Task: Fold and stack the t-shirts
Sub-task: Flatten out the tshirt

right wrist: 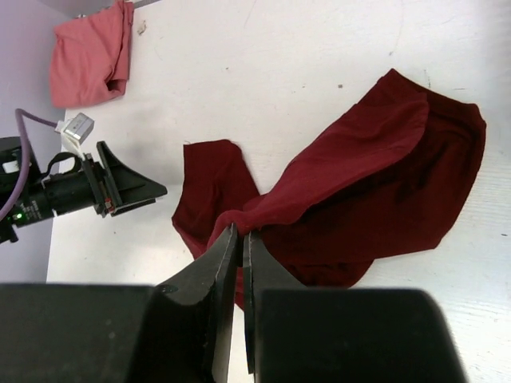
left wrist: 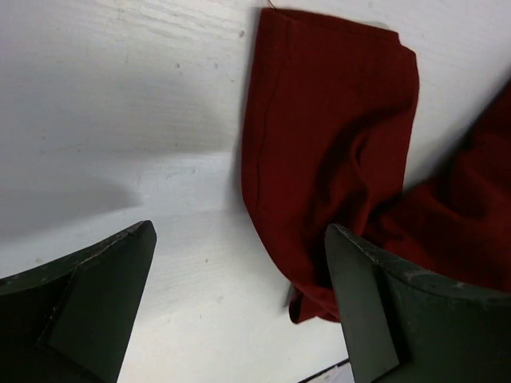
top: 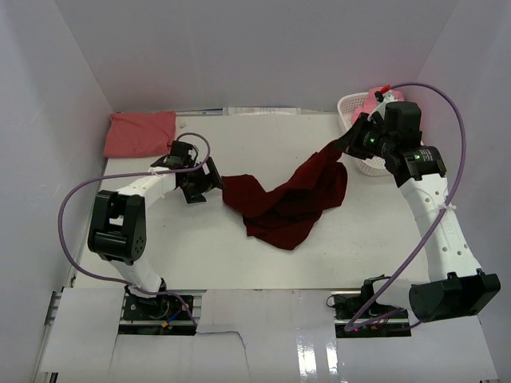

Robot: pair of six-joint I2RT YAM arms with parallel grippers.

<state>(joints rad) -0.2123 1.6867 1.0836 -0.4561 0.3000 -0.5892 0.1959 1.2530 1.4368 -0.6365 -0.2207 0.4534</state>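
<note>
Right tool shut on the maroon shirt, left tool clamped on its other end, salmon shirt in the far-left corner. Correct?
One thing is wrong: the left tool is open, its fingers spread wide at the shirt's edge and clamped on nothing, as the left wrist view shows. The rest holds: the right tool is shut on the maroon shirt, and the salmon shirt lies in the far-left corner.

Maroon t-shirt (top: 287, 199) is soft matt cloth, with faint ribbing showing in the left wrist view, and it's heavily creased. Salmon t-shirt (top: 140, 133) is matt cloth too, lying smoother. The tabletop (top: 239, 263) is white with a faint streaky grain and a dull sheen. On the left pincer (left wrist: 239, 235), the fingers (left wrist: 88, 295) look like dark, matt hard plastic, flecked with scuffs. Right pincer (right wrist: 242, 235) has the same dark matt finish. The basket (top: 349, 108) is white perforated plastic, and the purple cable (top: 461, 136) has a smooth sheath.
</note>
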